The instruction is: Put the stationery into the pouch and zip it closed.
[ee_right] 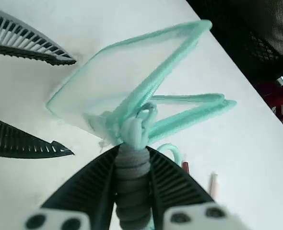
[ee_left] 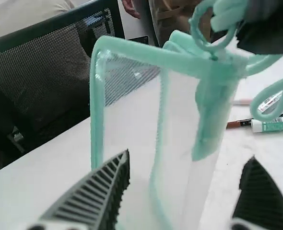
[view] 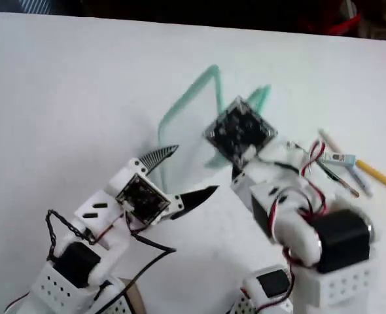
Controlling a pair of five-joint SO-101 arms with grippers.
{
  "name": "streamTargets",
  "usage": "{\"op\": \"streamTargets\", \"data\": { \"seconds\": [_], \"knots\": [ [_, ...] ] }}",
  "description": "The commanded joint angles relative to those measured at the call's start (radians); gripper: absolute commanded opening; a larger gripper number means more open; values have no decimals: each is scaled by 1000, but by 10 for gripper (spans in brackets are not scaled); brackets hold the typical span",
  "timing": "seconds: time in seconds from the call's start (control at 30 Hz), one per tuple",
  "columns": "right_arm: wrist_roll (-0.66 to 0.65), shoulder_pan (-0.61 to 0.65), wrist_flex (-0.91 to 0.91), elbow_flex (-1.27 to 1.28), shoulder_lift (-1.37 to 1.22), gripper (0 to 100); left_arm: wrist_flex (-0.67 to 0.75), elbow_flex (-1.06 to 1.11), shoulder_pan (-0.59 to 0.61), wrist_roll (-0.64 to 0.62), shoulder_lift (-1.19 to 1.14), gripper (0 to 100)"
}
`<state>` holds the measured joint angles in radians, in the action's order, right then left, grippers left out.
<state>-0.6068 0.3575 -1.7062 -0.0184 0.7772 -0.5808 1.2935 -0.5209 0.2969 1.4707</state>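
Right wrist view: right gripper clamps the pouch; left gripper gapes wide just beside it.

No text you can read here. The tube lying on the table carries dark print along its label, but it's too small and blurred for you to make out.
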Motion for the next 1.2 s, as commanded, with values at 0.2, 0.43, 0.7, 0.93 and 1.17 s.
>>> {"op": "streamTargets", "data": {
  "seconds": [0.2,0.43,0.7,0.93,1.17],
  "knots": [
    [78,194,-13,-153,-96,19,44,-6,-8,-21,13,349],
    [189,348,-13,-236,-101,18,61,2,1,-46,15,317],
    [327,352,-13,-236,-101,18,68,-8,79,-198,19,320],
    [362,349,-12,-236,-163,18,51,-6,31,-204,21,317],
    [439,352,-13,-241,-254,18,49,32,47,-203,21,315]
  ]
}}
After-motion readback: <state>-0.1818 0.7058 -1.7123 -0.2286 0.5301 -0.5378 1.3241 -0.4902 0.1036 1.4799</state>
